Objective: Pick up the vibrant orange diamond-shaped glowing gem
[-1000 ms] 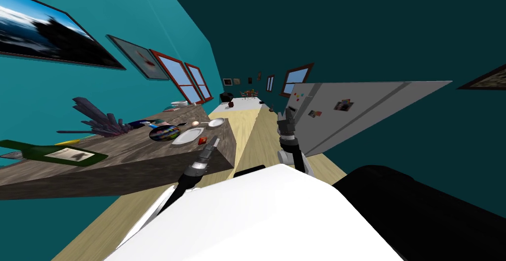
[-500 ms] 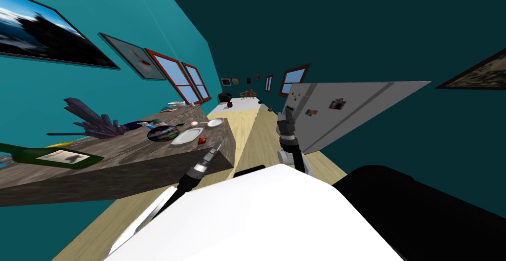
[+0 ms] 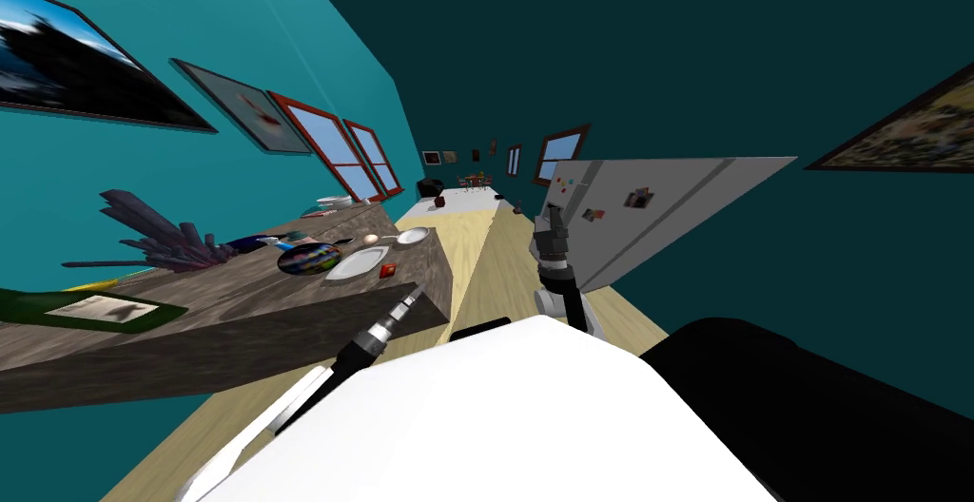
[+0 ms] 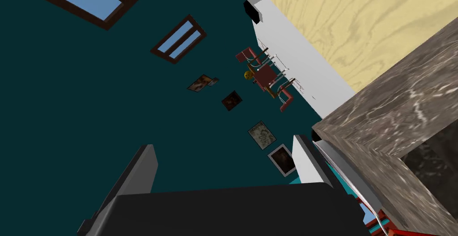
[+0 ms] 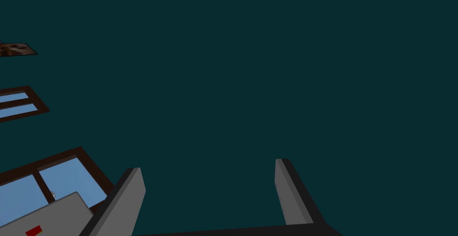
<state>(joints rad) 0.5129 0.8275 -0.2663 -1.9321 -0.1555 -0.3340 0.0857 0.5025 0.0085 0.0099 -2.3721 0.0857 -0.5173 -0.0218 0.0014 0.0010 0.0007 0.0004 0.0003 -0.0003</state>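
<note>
On the counter's near corner: the orange-red gem (image 3: pixel 386 270) lies on the brown counter (image 3: pixel 238 308), close to its edge.
Gem's neighbour: a white plate (image 3: pixel 354 262) lies just beside the gem, at the gem's 9 o'clock in the head view.
Left end effector (image 3: pixel 415 293): it hovers over the counter's edge at the gem's 5 o'clock, near the gem but not touching it. Its fingers (image 4: pixel 144 168) stand wide apart with nothing between them, and the counter's corner lies just past one finger in the left wrist view.
Right end effector (image 3: pixel 550 222): it is raised well apart from the counter, at the gem's 2 o'clock, in front of a grey fridge (image 3: pixel 666 203). Its two fingers (image 5: pixel 134 193) are spread and hold nothing.
Rest of the counter: a multicoloured disc (image 3: pixel 308 259) lies at the plate's 9 o'clock, an egg (image 3: pixel 370 239) at its 1 o'clock, and a white pan (image 3: pixel 413 236) beyond the egg at 2 o'clock.
Far end: a purple crystal cluster (image 3: pixel 157 236) stands at the plate's 9 o'clock, and a green bottle (image 3: pixel 81 308) lies at its 8 o'clock.
</note>
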